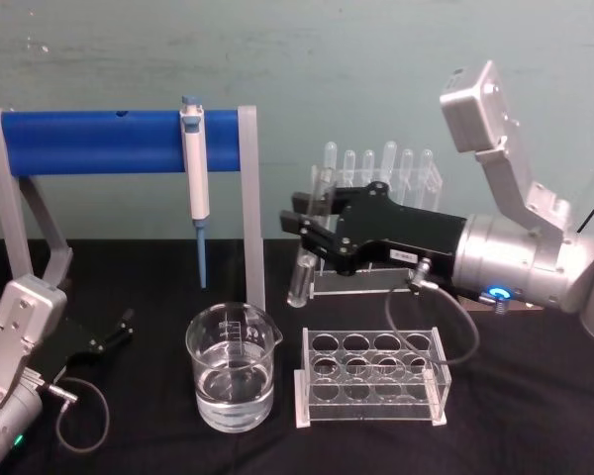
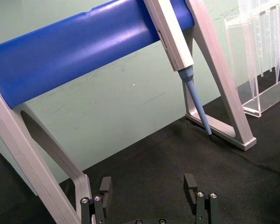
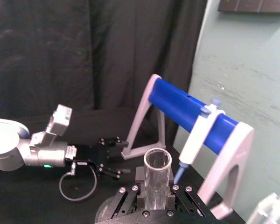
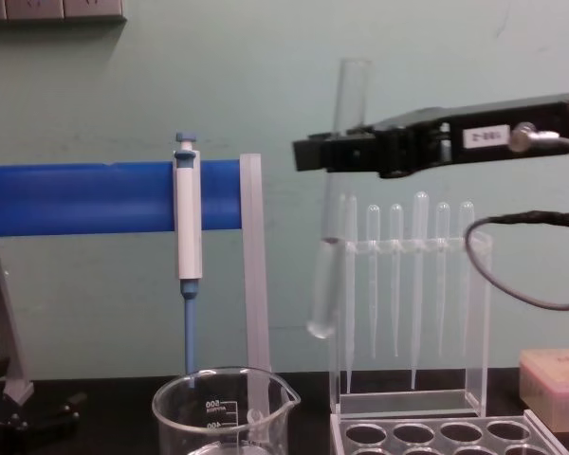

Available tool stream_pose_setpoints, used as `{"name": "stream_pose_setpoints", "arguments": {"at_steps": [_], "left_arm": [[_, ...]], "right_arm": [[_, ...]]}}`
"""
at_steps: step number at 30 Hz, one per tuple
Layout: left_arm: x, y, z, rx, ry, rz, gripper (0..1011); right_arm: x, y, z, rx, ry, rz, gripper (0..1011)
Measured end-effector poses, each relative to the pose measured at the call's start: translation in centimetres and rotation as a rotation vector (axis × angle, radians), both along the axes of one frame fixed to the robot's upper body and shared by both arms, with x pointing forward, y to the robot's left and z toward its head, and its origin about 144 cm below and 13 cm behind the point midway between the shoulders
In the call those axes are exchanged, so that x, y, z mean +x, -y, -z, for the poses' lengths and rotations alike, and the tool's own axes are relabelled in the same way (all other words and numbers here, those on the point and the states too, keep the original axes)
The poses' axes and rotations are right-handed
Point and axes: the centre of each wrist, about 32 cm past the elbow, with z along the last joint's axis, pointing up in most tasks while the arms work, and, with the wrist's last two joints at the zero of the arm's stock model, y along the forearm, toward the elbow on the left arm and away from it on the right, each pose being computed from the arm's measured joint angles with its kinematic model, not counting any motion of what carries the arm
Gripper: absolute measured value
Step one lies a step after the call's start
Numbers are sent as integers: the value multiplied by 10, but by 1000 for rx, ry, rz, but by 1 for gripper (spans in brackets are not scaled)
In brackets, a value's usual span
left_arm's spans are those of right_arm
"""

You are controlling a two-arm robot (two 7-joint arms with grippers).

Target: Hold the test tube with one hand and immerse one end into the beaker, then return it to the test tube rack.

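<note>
While the left gripper lies open, the right gripper clamps the cylindrical glass test tube.

A scuffed pale green wall rises behind the black-draped counter; a black curtain hangs beside that wall.

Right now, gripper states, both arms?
Left gripper: open, holding nothing.
Right gripper: closed on the test tube, tube not in the beaker.

On the beaker, white graduation marks read 500 and, below it, 400.
</note>
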Motion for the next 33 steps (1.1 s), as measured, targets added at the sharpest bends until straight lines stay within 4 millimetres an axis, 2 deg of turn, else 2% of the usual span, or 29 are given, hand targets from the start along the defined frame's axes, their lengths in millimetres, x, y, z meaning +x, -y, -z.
{"name": "stream_pose_setpoints", "arguments": {"at_steps": [13, 19, 33], "left_arm": [[0, 0, 0, 0, 0, 0, 1000], [0, 0, 0, 0, 0, 0, 1000], [0, 0, 0, 0, 0, 0, 1000]], "right_arm": [[9, -33, 6, -1, -6, -85, 226], [16, -45, 22, -11, -10, -115, 226], [34, -49, 62, -25, -14, -126, 226]]}}
